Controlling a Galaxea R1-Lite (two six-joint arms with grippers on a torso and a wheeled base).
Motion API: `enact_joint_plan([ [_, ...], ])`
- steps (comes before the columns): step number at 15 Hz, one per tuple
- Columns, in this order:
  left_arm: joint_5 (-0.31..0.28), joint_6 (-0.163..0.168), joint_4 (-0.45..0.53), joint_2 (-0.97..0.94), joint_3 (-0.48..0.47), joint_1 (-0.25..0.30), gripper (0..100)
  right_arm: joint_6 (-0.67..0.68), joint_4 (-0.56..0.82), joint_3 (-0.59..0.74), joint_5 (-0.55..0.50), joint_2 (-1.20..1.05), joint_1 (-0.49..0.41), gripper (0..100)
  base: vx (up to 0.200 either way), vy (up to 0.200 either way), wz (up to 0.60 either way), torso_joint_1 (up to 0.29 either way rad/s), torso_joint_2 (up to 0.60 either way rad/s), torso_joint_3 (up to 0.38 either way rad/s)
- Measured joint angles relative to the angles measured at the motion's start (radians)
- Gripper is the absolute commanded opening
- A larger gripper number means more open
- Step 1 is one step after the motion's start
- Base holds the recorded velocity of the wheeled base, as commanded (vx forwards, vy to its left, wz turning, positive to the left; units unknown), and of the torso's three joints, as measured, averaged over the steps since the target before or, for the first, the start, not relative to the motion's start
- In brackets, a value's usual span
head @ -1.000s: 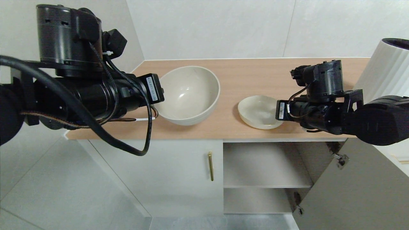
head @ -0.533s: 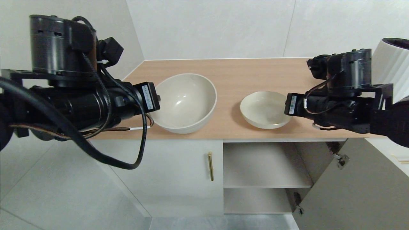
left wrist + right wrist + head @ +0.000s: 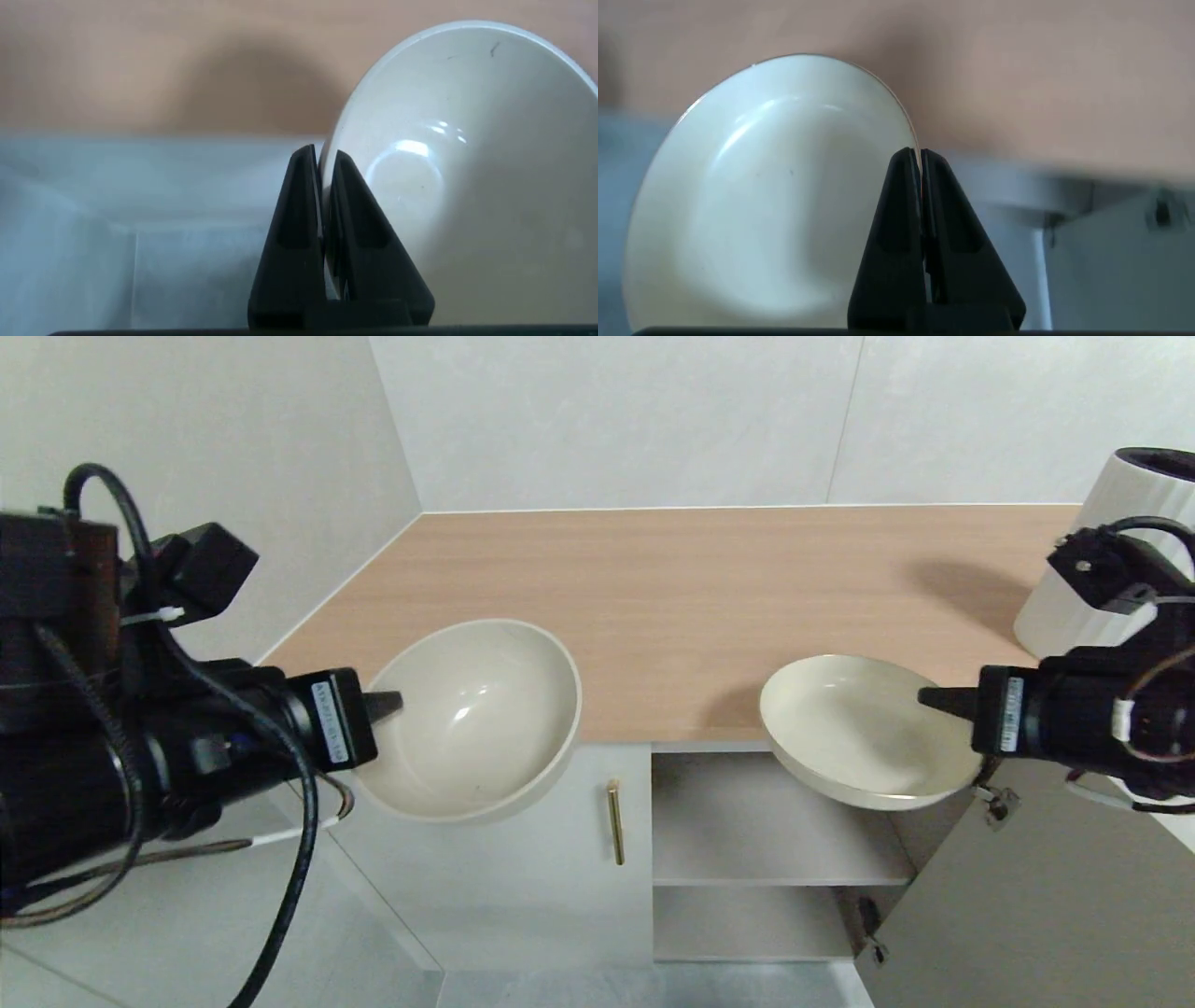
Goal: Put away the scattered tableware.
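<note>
Deep cream bowl (image 3: 476, 719) and shallow cream bowl (image 3: 859, 733) both hang tilted, seemingly just past the front edge of the counter (image 3: 700, 588)

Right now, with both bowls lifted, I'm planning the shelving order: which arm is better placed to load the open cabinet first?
Probably right. The right gripper holds the small bowl just above the open cabinet shelves; the left gripper holds the large bowl before the closed door.

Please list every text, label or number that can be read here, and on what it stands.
On the left tool, a white sticker: print too small to read.
On the right tool, a white sticker: print too small to read.
The large bowl, the shallow bowl and the cabinet: no text.
</note>
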Motion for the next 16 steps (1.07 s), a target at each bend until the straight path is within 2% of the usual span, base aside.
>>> enact_joint_plan([
  [2, -0.035, -0.003, 0.0, -0.073, 0.07, 0.012, 0, 0.001, 0.106, 0.074, 0.057, -0.099, 0.004, 0, 0.0, 0.0, 0.0, 0.0, 0.0, 0.0],
  [4, -0.103, -0.003, 0.001, -0.129, 0.115, 0.039, 0, 0.001, 0.129, 0.129, 0.087, -0.159, 0.001, 0, 0.0, 0.0, 0.0, 0.0, 0.0, 0.0],
  [5, -0.112, -0.004, 0.001, -0.144, 0.126, 0.047, 0, 0.001, 0.128, 0.141, 0.088, -0.174, -0.003, 0, 0.0, 0.0, 0.0, 0.0, 0.0, 0.0],
  [10, -0.119, -0.003, 0.002, -0.157, 0.14, 0.056, 0, -0.002, 0.121, 0.167, 0.091, -0.203, -0.01, 0, -0.2, 0.0, 0.0, 0.005, 0.0, 0.004],
  [16, -0.121, 0.002, 0.003, -0.16, 0.142, 0.056, 0, -0.003, 0.08, 0.186, 0.089, -0.208, -0.013, 0, 0.0, 0.0, 0.0, 0.0, 0.0, 0.0],
])
